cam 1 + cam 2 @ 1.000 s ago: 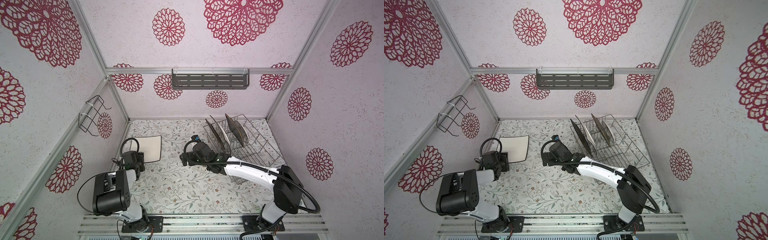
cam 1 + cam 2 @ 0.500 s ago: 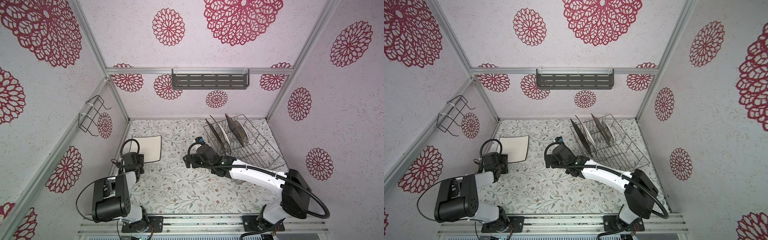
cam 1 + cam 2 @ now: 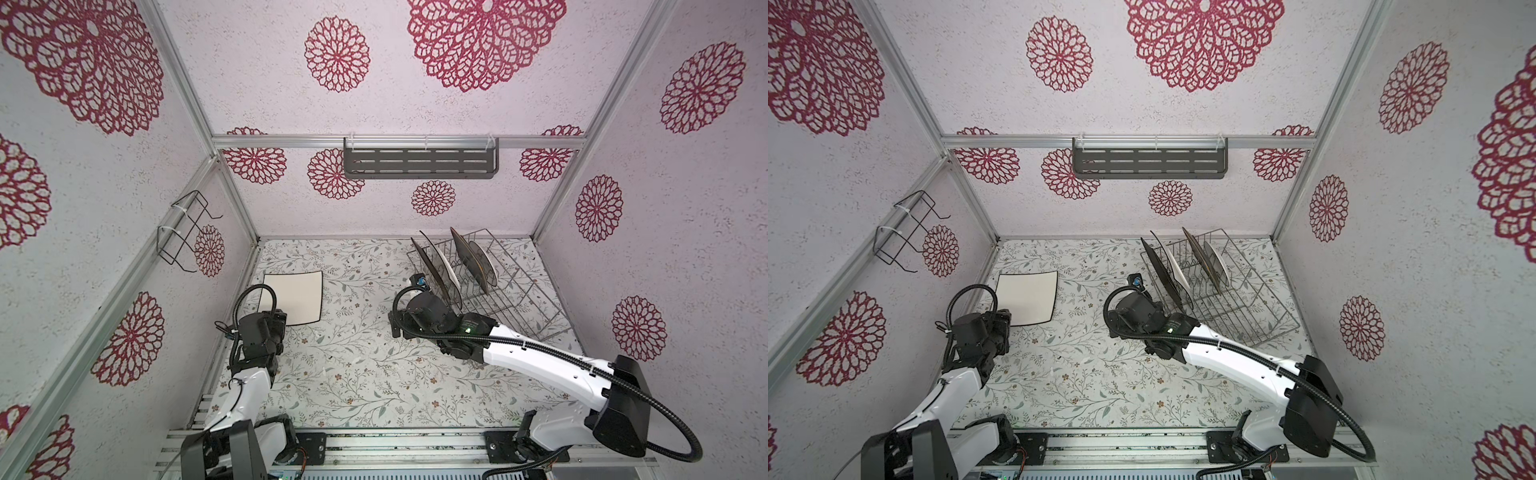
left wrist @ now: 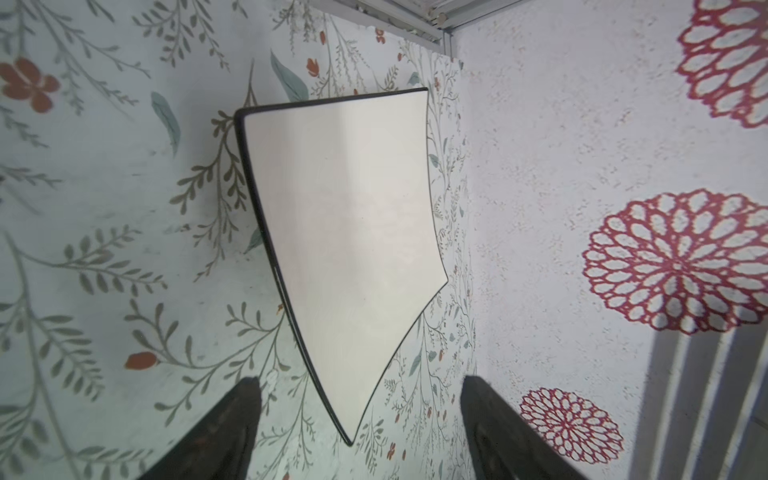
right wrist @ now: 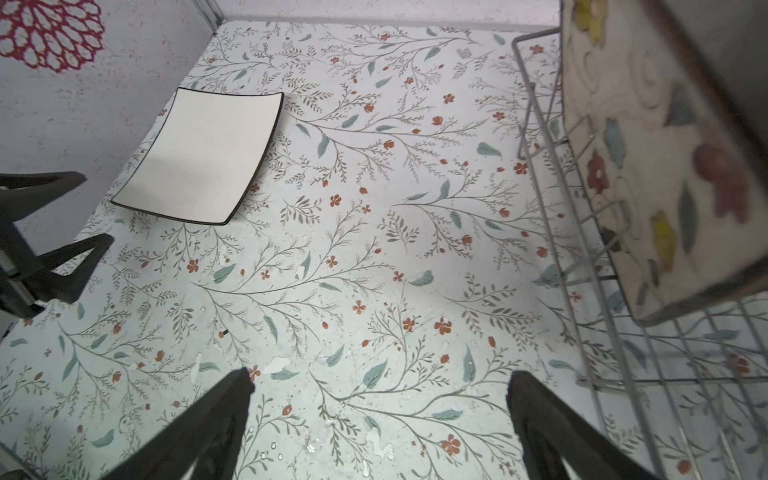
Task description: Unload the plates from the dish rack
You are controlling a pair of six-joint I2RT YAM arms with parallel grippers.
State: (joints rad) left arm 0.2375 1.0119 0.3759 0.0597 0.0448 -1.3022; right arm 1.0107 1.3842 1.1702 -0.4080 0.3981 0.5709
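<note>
Silver dish rack [image 3: 524, 300] runs diagonally; its plates [image 3: 472, 262] stand on edge lengthwise.

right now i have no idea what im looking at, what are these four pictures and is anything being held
Two robot arms with two-fingered grippers work on a flowered table. Two pictures look down from overhead at the scene; the other two come from a camera on each wrist, where the dark prongs are gripper fingers. A white square plate lies flat on the table near the left gripper. More plates stand on edge in the wire dish rack beside the right gripper. Both grippers are open and hold nothing.
</note>
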